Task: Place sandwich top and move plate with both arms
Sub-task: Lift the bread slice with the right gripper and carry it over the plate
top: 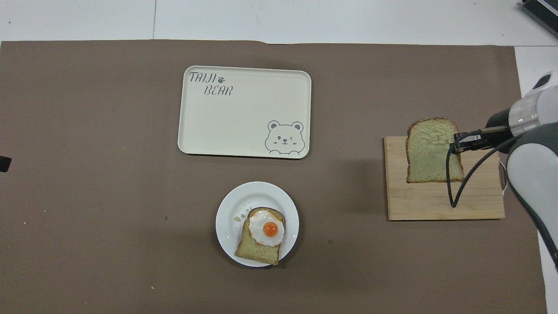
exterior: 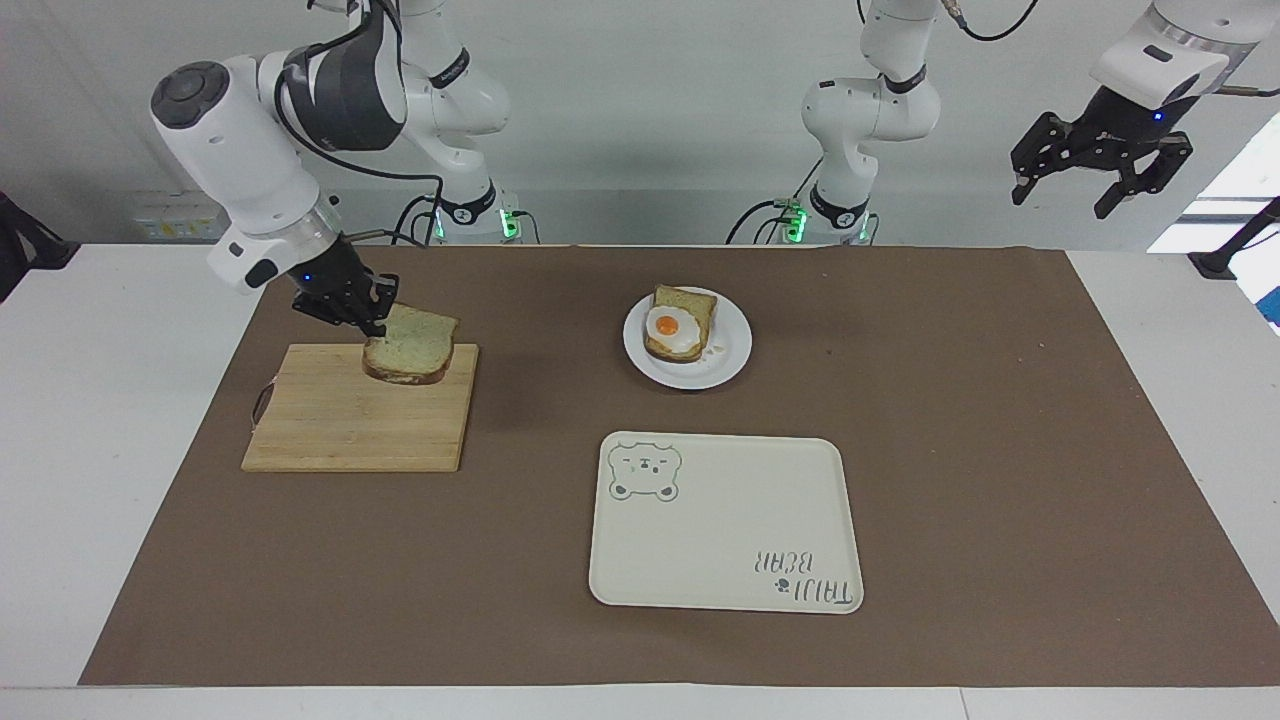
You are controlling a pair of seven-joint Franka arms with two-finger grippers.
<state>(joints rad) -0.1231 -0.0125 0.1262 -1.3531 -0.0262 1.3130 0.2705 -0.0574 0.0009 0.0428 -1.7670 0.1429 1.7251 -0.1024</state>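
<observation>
The sandwich top (exterior: 415, 345), a pale speckled bread slice with a brown crust, hangs in the air over the wooden cutting board (exterior: 340, 425). My right gripper (exterior: 372, 318) is shut on one edge of it. Both also show in the overhead view, the slice (top: 431, 150) and the gripper (top: 454, 144). The small white plate (exterior: 730, 350) sits mid-table and carries a bread slice with a fried egg (exterior: 672, 327) on it. It shows in the overhead view too (top: 231, 209). My left gripper (exterior: 1100, 185) waits open, high above the left arm's end of the table.
The cutting board (top: 436, 203) lies toward the right arm's end of the table. A cream rectangular tray with a bear drawing (exterior: 720, 520) lies farther from the robots than the plate, also in the overhead view (top: 235, 122). A brown mat covers the table.
</observation>
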